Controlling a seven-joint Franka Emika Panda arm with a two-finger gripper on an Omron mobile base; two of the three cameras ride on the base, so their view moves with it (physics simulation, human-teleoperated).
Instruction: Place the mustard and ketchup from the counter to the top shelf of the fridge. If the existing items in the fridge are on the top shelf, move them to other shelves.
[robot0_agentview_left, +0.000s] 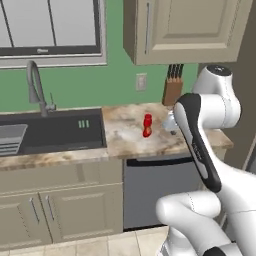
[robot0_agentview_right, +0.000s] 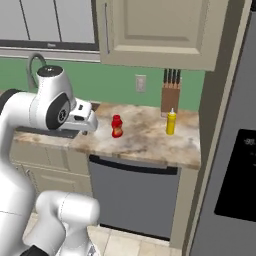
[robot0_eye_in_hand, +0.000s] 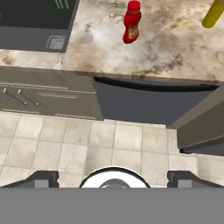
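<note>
The red ketchup (robot0_agentview_right: 117, 126) stands upright in the middle of the marbled counter (robot0_agentview_right: 145, 142). The yellow mustard (robot0_agentview_right: 171, 122) stands to its right, in front of the knife block (robot0_agentview_right: 170, 95). In the hand view the ketchup (robot0_eye_in_hand: 132, 22) is top centre and the mustard (robot0_eye_in_hand: 214, 13) is cut off at the top right. My gripper (robot0_eye_in_hand: 113, 179) is open and empty, held in the air in front of the counter's edge, left of and apart from both bottles. The grey fridge (robot0_agentview_right: 240, 175) at the right is closed, so its shelves and contents are hidden. My arm hides the mustard in the left base view.
A dark sink (robot0_agentview_left: 50, 132) with a curved faucet (robot0_agentview_left: 35, 85) lies left of the ketchup (robot0_agentview_left: 147, 125). Below the counter sits a grey dishwasher front (robot0_agentview_right: 135, 195), with beige cabinet doors (robot0_agentview_left: 60, 210) to its left. Wall cabinets (robot0_agentview_right: 155, 30) hang overhead. Tiled floor (robot0_eye_in_hand: 87, 144) lies below.
</note>
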